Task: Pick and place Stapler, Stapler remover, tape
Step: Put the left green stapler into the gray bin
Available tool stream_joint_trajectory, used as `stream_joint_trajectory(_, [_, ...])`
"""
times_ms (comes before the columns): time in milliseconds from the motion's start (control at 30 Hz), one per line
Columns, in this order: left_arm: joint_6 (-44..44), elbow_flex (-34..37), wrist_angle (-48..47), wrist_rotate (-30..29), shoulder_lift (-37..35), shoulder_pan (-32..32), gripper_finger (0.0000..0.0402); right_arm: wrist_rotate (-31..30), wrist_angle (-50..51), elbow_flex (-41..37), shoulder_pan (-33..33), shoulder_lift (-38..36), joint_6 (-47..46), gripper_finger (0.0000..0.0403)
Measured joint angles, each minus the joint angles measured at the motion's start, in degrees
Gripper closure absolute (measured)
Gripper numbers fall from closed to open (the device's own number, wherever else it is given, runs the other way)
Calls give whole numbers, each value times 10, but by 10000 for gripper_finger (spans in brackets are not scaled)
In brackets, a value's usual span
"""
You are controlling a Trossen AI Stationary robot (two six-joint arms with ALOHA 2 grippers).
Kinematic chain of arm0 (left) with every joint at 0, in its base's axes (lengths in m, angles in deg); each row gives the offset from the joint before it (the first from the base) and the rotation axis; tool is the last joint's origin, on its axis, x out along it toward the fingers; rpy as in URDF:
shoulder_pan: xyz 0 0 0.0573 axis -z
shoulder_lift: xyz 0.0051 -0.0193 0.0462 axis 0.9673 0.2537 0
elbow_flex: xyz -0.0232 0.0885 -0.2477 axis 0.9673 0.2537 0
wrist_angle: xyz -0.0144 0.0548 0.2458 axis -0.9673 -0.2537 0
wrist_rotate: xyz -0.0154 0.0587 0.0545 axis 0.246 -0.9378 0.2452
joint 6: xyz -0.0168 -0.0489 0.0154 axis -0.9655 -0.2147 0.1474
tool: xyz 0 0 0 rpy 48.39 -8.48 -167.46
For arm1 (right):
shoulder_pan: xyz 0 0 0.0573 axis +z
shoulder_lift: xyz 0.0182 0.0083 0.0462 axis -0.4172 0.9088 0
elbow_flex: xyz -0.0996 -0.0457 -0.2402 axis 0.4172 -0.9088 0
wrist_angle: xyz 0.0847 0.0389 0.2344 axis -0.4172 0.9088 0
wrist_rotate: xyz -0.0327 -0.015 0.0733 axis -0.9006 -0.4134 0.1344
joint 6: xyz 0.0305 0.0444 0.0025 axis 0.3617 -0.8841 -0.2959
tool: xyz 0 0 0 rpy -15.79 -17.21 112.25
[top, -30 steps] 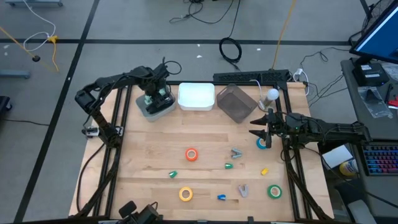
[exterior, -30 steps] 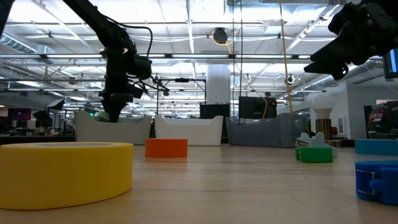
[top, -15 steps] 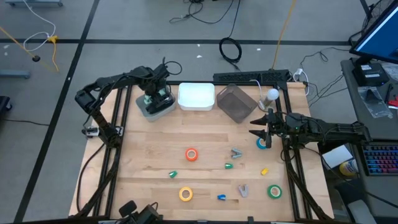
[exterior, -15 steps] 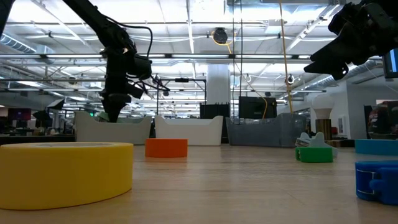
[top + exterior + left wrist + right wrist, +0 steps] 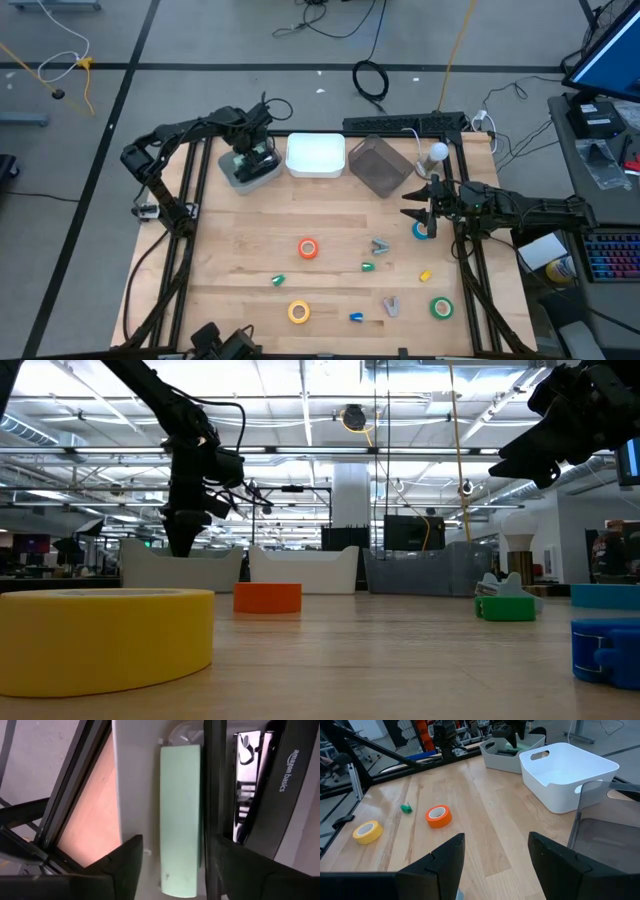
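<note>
I see a mint stapler (image 5: 180, 815) and a black stapler (image 5: 260, 795) lying side by side in the grey bin (image 5: 246, 176). My left gripper (image 5: 172, 855) hangs over the mint one, fingers spread, holding nothing. Orange tape (image 5: 308, 248), yellow tape (image 5: 298, 312), green tape (image 5: 441, 308) sit on the table (image 5: 250, 240); blue tape (image 5: 420, 230) lies under my right gripper (image 5: 424, 202), open and empty.

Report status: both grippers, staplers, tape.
Left gripper open over the grey bin, mint stapler and black stapler inside. Right gripper open above blue tape. Orange tape on table, unobstructed.
</note>
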Motion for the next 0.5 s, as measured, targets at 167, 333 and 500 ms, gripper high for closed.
stream_joint_trajectory(167, [-5, -2, -3, 0, 0, 0, 133, 0, 0, 0, 0, 0, 0, 193])
stream_joint_trajectory(333, [-11, -28, -28, -1, 0, 2, 134, 0, 0, 0, 0, 0, 0, 193])
stream_joint_trajectory(500, [-44, -84, -104, 37, 0, 5, 145, 0, 0, 0, 0, 0, 0, 193])
